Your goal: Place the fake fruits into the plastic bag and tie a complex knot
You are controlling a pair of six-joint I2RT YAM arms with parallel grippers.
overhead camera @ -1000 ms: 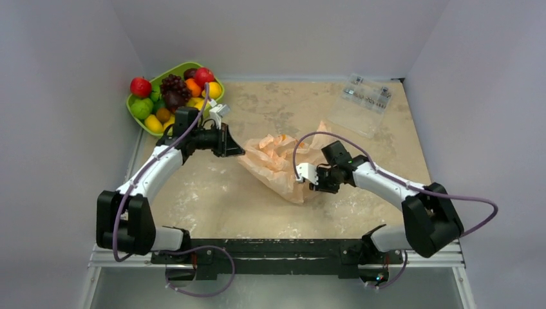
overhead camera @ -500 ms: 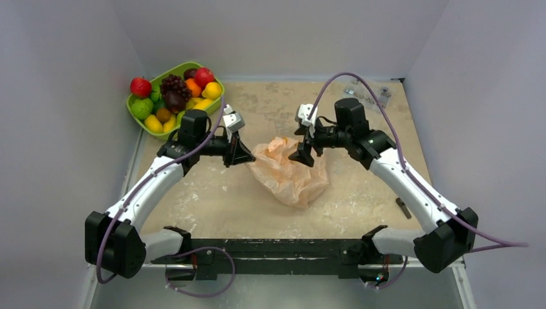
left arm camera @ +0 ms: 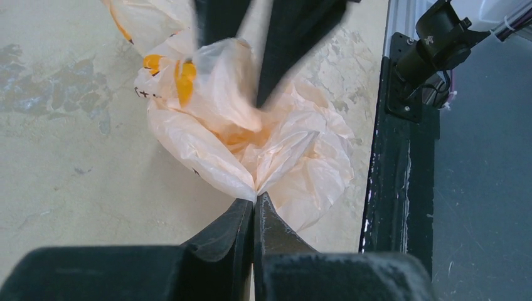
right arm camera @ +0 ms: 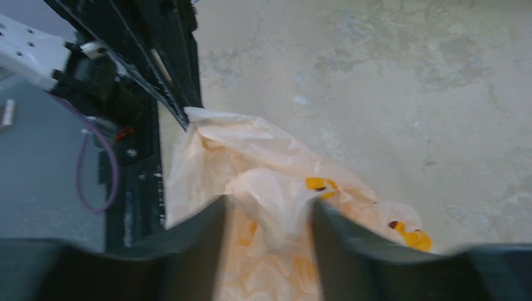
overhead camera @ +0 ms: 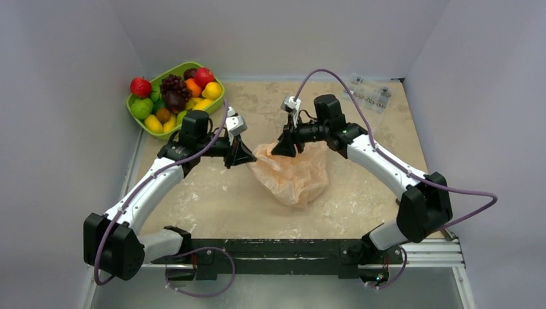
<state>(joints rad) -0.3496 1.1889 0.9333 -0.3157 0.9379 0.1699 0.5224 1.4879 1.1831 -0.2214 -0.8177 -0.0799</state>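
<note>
in the middle of the sandy table point(overhead camera: 212, 199) lies the thin, crinkly peach plastic bag point(overhead camera: 293, 180). the left gripper point(left arm camera: 255, 202) pinches its edge tight. the blurry right gripper point(right arm camera: 266, 208) is spread around a puffy fold, maybe touching it. shiny plastic fruits point(overhead camera: 174, 96) fill a green oval tray point(overhead camera: 182, 65) far left.

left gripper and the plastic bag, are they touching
Touching. The left wrist view shows the left gripper shut, with a fold of the plastic bag pinched right at its fingertips.
</note>
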